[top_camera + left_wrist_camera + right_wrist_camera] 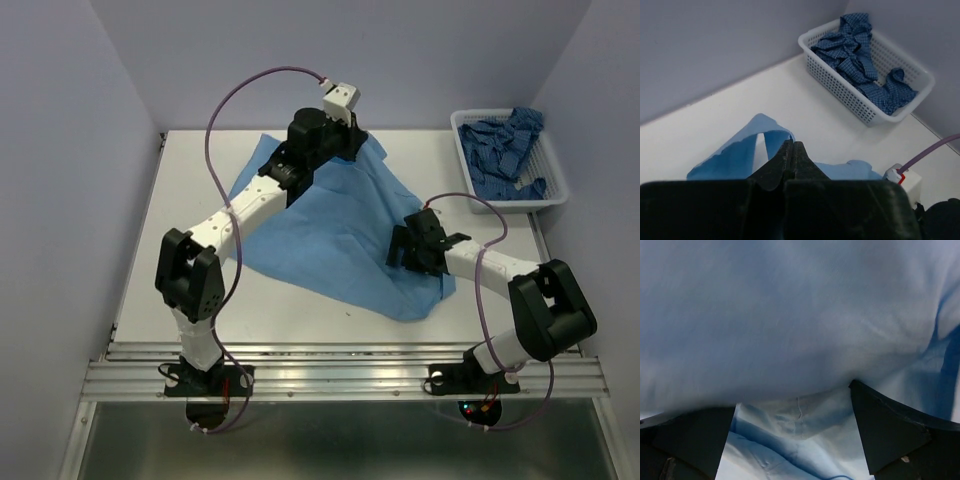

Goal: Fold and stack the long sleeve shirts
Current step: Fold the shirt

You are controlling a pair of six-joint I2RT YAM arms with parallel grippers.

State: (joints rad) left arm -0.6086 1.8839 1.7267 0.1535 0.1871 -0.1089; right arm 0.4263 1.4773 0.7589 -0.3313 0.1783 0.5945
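Observation:
A plain light sky-blue long sleeve shirt (330, 230) lies spread over the middle of the table and rises like a tent at its far end. There my left gripper (352, 143) is shut on its edge. In the left wrist view the closed fingertips (792, 150) pinch a lifted loop of that cloth (735, 155). My right gripper (398, 248) rests at the shirt's right side. It (792, 400) is open, its fingers spread wide with pale blue cloth (790, 315) close in front of them. The darker patterned shirt (505, 145) lies crumpled in the basket.
The white mesh basket (520, 203) stands at the table's far right corner, also visible in the left wrist view (840, 90) with the dark shirt (850, 45) inside. Walls close in the back and both sides. Metal rails run along the near edge.

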